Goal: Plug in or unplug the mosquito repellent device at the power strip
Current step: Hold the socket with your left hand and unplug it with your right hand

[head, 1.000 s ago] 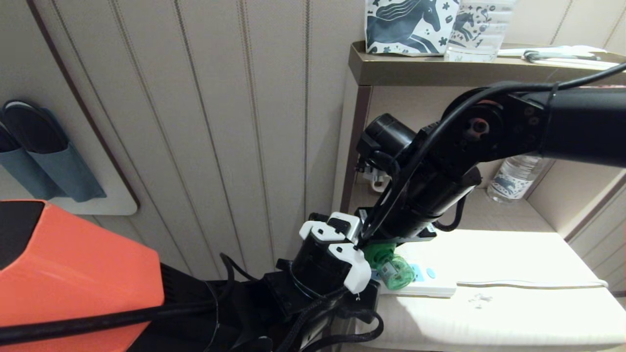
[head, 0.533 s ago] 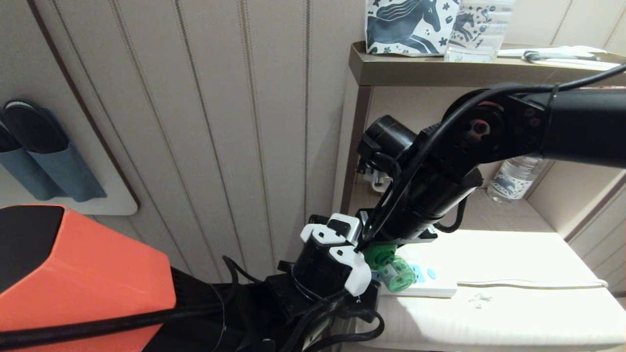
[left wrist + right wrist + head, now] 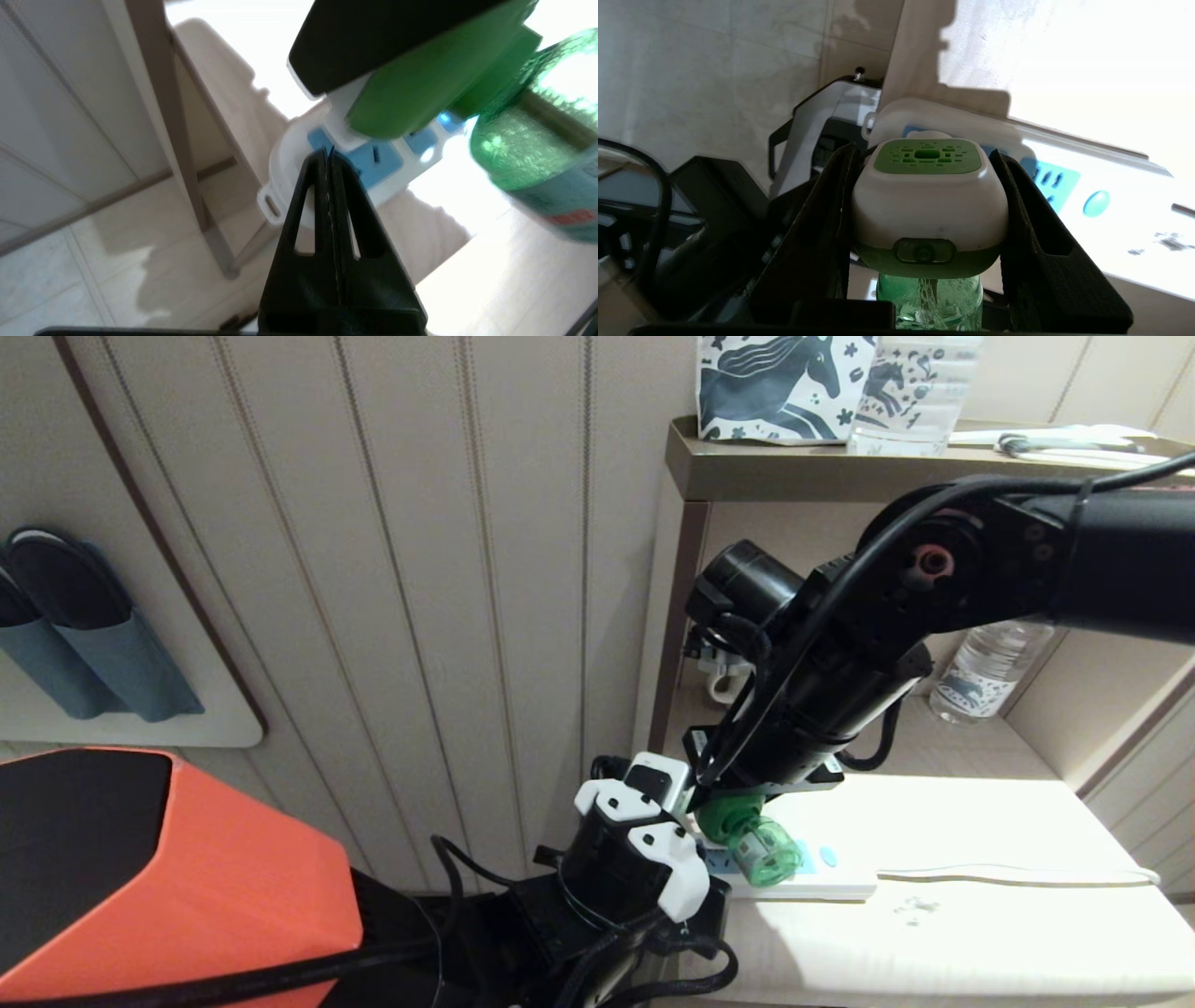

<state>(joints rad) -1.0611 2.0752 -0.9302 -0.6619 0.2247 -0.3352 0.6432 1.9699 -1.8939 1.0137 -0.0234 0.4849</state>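
Observation:
The mosquito repellent device (image 3: 752, 845) lies sideways over the left part of the power strip (image 3: 826, 885), green bottle pointing toward me. My right gripper (image 3: 924, 151) is shut on its white and green head (image 3: 927, 205), one black finger on each side. The power strip (image 3: 1064, 161) shows a free blue socket and its round blue button beside the device. Whether the prongs sit in a socket is hidden. My left gripper (image 3: 327, 156) is shut and empty, its tip over the strip's (image 3: 289, 154) end by the first blue socket; the device (image 3: 420, 88) hangs just beyond it.
The strip lies on a cream nightstand top (image 3: 980, 933) with its white cord (image 3: 1018, 875) running right. A water bottle (image 3: 985, 677) stands in the niche behind. A horse-print paper bag and a clear bottle (image 3: 910, 392) stand on the shelf above. The panelled wall is at the left.
My right arm's elbow and wrist have risen a little and the device and strip have shifted slightly right. The left arm's orange shell has come further into view.

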